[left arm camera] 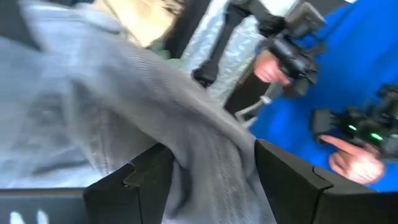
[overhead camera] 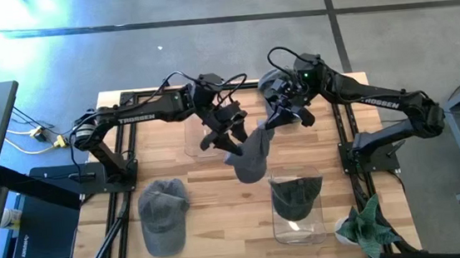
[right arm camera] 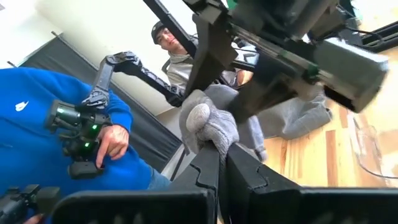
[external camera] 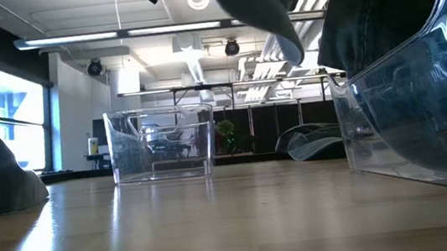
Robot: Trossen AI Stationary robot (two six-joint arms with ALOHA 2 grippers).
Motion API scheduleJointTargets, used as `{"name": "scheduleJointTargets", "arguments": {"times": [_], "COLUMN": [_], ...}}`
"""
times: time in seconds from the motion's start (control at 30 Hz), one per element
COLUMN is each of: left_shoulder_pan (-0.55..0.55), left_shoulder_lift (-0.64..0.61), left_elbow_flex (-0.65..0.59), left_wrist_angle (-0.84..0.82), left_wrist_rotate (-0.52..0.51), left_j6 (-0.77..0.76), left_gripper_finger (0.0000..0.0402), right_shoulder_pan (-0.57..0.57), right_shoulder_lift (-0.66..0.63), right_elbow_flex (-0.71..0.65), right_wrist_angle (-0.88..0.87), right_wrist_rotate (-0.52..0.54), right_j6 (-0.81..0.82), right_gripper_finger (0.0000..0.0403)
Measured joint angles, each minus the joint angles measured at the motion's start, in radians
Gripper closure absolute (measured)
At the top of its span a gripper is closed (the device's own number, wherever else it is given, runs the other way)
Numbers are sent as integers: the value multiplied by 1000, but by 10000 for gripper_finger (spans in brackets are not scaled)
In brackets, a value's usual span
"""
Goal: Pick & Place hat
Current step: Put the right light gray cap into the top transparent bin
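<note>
Both hands hold one grey hat (overhead camera: pixel 251 154) aloft mid-counter: left hand (overhead camera: pixel 229 136) straddling cloth, right hand (overhead camera: pixel 273 122) pinching it. Next, regrasp it aloft with both hands.

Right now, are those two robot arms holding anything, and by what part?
Both hold one gray cap above the table. The right gripper has its fingers shut on a bunched fold of fabric at the edge; the left gripper has cloth between its fingers.
</note>
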Motion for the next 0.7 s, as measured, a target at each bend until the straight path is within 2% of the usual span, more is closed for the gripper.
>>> {"name": "scheduleJointTargets", "arguments": {"times": [0.17, 0.4, 0.6, 0.7], "left_shoulder_pan": [87, 165, 133, 87], "left_shoulder_lift": [0, 0, 3, 29], "left_elbow_flex": [0, 0, 0, 2], "left_wrist_angle": [4, 47, 174, 176], "left_wrist_rotate": [-78, -78, -85, -139], "left_j6": [0, 3, -18, -7], "left_gripper_finger": [186, 186, 168, 149], "right_shoulder_pan": [0, 0, 0, 0], "right_shoulder_lift": [0, 0, 0, 0], "right_elbow_flex": [0, 0, 0, 0], "right_wrist_angle": [-6, -15, -18, -22], "right_wrist_rotate": [16, 109, 134, 133], "right_j6": [0, -3, -35, -44], "right_gripper_finger": [400, 400, 399, 399]}}
